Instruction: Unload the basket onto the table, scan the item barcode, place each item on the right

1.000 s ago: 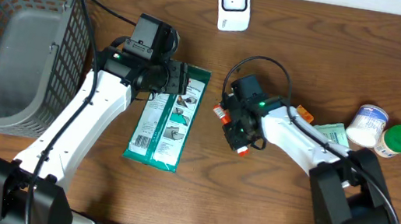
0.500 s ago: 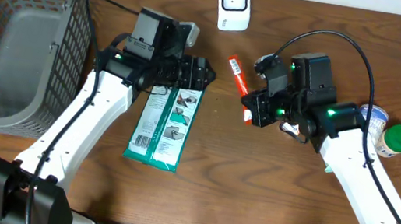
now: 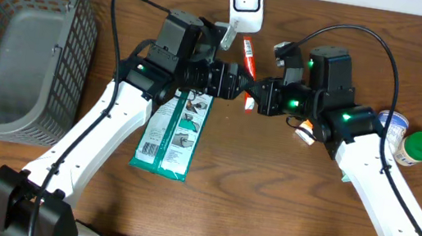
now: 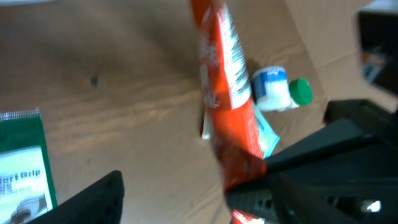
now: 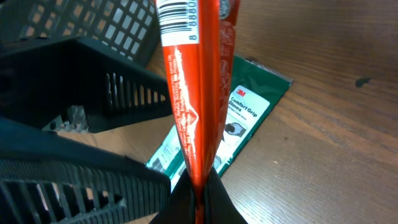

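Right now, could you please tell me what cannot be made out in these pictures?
The barcode on the red tube: right wrist view, cut off by the top edge.
The tube's print: left wrist view, blurred.
The tube's held end: overhead view, covered by the left gripper and right gripper.
The label of the white bottle: overhead view, too small to read.

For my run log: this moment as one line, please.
right fingers: shut on red tube | left fingers: open, beside tube | tube: in air, near scanner
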You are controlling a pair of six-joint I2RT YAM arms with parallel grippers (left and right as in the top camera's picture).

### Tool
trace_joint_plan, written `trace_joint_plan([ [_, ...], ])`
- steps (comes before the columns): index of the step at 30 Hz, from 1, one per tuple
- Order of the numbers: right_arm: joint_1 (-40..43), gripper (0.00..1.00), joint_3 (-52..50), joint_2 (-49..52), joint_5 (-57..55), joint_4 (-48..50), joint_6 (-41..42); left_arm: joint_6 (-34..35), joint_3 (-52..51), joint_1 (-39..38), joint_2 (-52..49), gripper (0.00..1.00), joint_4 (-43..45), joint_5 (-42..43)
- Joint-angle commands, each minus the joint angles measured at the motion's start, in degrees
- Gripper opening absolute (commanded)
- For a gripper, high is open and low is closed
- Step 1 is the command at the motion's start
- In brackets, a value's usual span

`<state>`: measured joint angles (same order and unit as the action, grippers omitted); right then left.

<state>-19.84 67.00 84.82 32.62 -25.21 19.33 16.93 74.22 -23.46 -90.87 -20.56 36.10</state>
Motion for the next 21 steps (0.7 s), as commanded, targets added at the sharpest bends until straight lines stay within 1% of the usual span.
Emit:
trace_joint_plan([
  [1, -2.03, 0.01, 0.04, 0.22, 2.38, 1.62, 4.37, 1.64, -0.17, -0.46, -0.11, 0.63, 2.58, 0.79],
  [4, -2.47, 0.01, 0.04, 0.2, 2.38, 2.75, 5.57, 1.84, -0.17, -0.46, -0.11, 0.54, 4.11, 0.79],
  [6, -2.58, 0.01, 0.04, 0.2, 2.38, 3.06, 5.97, 1.86, -0.17, -0.46, -0.11, 0.5, 4.68, 0.79],
  [10, -2.84, 0.01, 0.04, 0.2, 2.38, 4.63, 7.48, 2.47, -0.17, -0.46, -0.11, 0.5, 5.05, 0.79],
  [12, -2.84, 0.01, 0.04, 0.2, 2.38, 5.11, 7.96, 2.47, -0.15, -0.46, -0.11, 0.42, 5.01, 0.79],
  [15, -2.82, 0.01, 0.04, 0.2, 2.36, 5.33, 8.09, 2.45, -0.17, -0.46, -0.11, 0.34, 5.07, 0.79],
  [16, -2.82, 0.01, 0.04, 0.2, 2.36, 5.4, 8.09, 2.45, -0.17, -0.46, -0.11, 0.3, 5.09, 0.76],
  [18, -2.82, 0.01, 0.04, 0.2, 2.36, 5.68, 8.13, 2.4, -0.15, -0.46, -0.11, 0.19, 5.27, 0.76],
  [19, -2.82, 0.01, 0.02, 0.2, 2.36, 5.79, 8.39, 2.21, -0.15, -0.46, -0.11, 0.09, 5.38, 0.76],
  [21, -2.82, 0.01, 0.04, 0.2, 2.38, 6.27, 8.96, 2.21, -0.15, -0.46, -0.11, 0.08, 5.75, 0.76],
])
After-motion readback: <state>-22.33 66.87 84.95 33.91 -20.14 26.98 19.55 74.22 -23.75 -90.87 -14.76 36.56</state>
